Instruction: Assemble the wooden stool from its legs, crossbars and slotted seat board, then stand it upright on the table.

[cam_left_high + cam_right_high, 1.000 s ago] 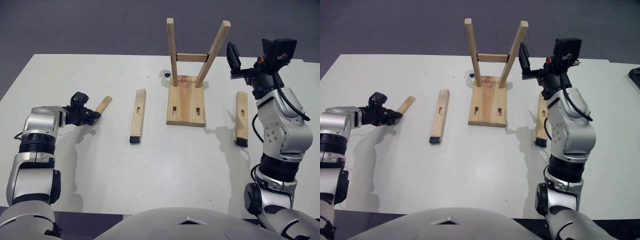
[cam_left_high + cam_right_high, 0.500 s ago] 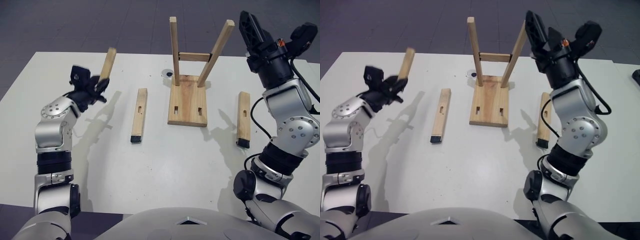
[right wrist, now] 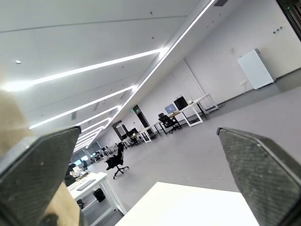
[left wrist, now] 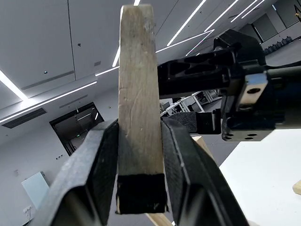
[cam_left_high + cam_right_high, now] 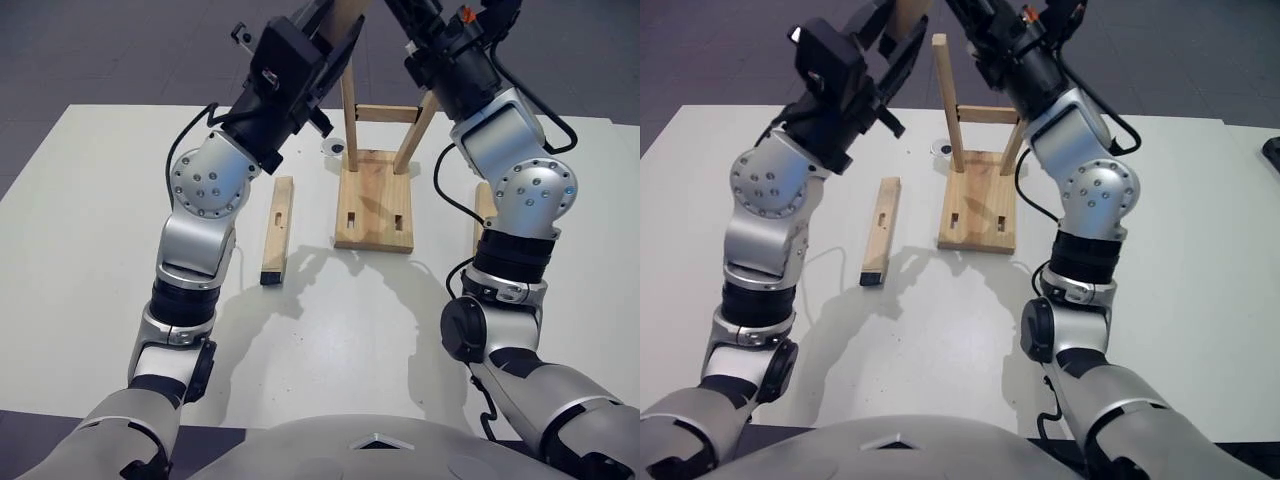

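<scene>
While both arms are up high over the table (image 5: 90, 260), we see nearest us a loose leg (image 5: 276, 230) lying flat, well below the left gripper (image 4: 140, 136) and on the robot's side of it. Just beyond, the seat board (image 5: 375, 215) lies flat, below and between the two grippers. Two standing legs (image 5: 346, 95) rise from its far end, joined by a crossbar (image 5: 386, 114). A second loose leg (image 5: 482, 212) lies beside the board, partly hidden by the right arm.

Farther up, the left gripper is clamped on a bar (image 4: 137, 70), with a finger (image 4: 96, 174) pressed to each side (the gripped end is black). The right gripper (image 3: 148, 141) sits close beside that bar with its fingers spread wide, holding nothing. We cannot tell whether it touches the wood.
</scene>
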You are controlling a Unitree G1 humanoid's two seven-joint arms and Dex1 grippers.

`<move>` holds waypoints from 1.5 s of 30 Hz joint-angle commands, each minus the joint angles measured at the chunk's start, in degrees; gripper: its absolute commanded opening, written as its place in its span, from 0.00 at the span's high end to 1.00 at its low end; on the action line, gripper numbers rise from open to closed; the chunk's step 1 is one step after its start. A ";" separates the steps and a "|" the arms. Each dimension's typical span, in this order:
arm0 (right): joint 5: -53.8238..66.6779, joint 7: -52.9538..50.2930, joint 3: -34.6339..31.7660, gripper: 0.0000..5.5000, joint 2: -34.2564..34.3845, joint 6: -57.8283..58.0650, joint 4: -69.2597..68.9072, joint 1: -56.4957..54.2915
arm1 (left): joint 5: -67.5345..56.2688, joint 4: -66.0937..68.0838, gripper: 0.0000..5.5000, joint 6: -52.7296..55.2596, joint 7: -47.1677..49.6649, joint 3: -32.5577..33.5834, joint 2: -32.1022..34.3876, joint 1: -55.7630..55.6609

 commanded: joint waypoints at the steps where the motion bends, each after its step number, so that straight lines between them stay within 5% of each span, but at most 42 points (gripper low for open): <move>1: 2.66 1.32 0.44 0.02 -0.32 0.44 -1.72 -1.72 | 1.11 2.31 0.76 -1.01 -1.25 -0.58 -0.01 -1.14; 14: 8.89 4.52 -5.43 0.02 -9.85 -2.84 -16.46 2.38 | 0.12 4.12 0.76 -0.33 -1.88 1.47 -1.37 -1.21; 19: 10.18 7.36 1.87 0.02 -12.53 -2.30 -30.35 9.02 | 0.50 6.03 0.76 -0.39 -2.60 0.87 -1.58 -1.48; 28: -9.10 6.22 14.25 0.03 -8.35 -10.18 -17.52 6.10 | 0.72 4.96 0.76 -0.61 -4.38 -1.06 -2.34 -1.88; 45: -10.50 8.09 13.58 0.52 -8.00 -10.41 -16.14 6.70 | 2.67 6.25 0.76 -1.73 -3.33 -0.94 -2.68 -1.27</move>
